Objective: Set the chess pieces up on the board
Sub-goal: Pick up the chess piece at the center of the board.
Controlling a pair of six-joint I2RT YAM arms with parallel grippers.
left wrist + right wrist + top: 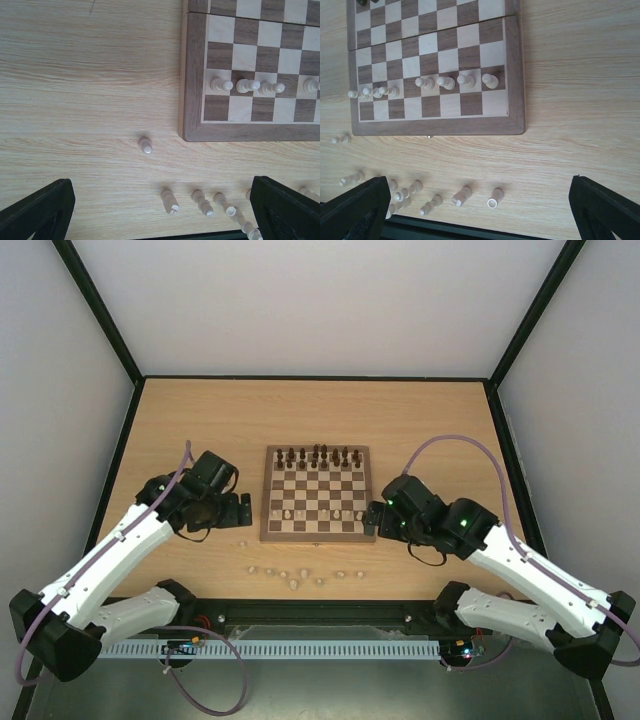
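Chessboard (317, 496): dark pieces (318, 454) far rows, cream pawns (446, 82) near side. Loose cream pieces (293, 583) on tabletop (200, 420). My left gripper (160, 215), right gripper (480, 212) spread wide, empty.

A light-wood tabletop (200, 420) lies before me, its grain running side to side. Plain white panels (320, 300) rise from its far, left and right edges, and black posts (100, 310) climb from the two far corners. A black rail (320, 612) runs along the near edge. The light is soft and even.
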